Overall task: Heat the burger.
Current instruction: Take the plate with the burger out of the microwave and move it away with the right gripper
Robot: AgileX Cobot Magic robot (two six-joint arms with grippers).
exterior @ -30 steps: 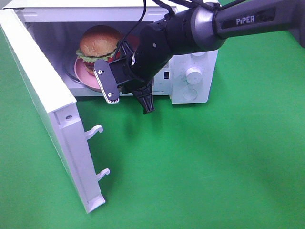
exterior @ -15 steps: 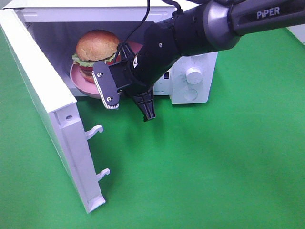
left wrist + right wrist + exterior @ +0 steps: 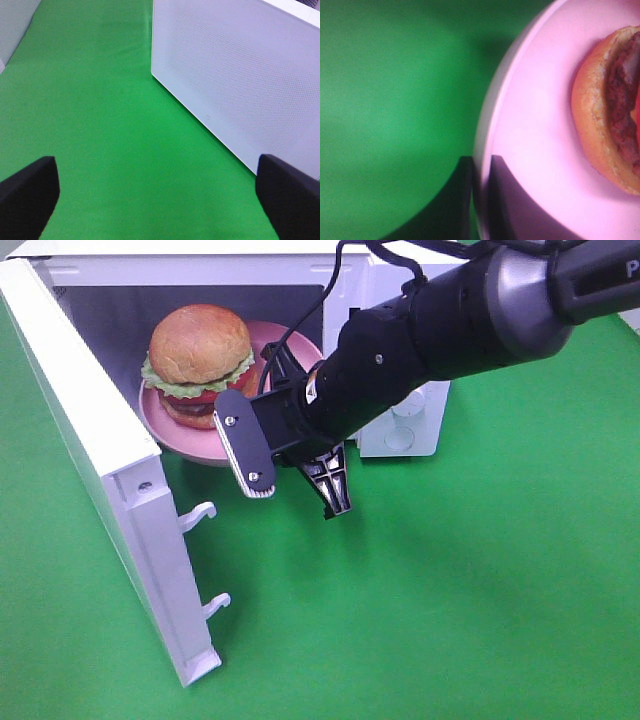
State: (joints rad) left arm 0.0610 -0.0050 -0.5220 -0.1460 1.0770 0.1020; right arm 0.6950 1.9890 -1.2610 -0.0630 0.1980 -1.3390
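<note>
The burger (image 3: 198,348), with its golden bun, lettuce and dark patty, sits on a pink plate (image 3: 180,430) at the mouth of the open microwave (image 3: 60,280). My right gripper (image 3: 275,375) reaches in from the right and is shut on the plate's right rim. In the right wrist view its two dark fingers (image 3: 500,200) pinch the pink plate's (image 3: 530,130) edge, with the burger (image 3: 605,115) just beyond. My left gripper (image 3: 160,200) is open over the green cloth, beside the outer face of the microwave door (image 3: 240,75); it holds nothing.
The white microwave door (image 3: 90,440) swings wide open to the left, its two latch hooks (image 3: 205,560) sticking out. The control panel with its knob (image 3: 405,415) lies right of the cavity, partly behind my right arm. Green cloth (image 3: 450,590) covers the table.
The plate with the burger has come toward the front of the opening and looks larger. My right arm has shifted right and toward the front. The left gripper has stayed open.
</note>
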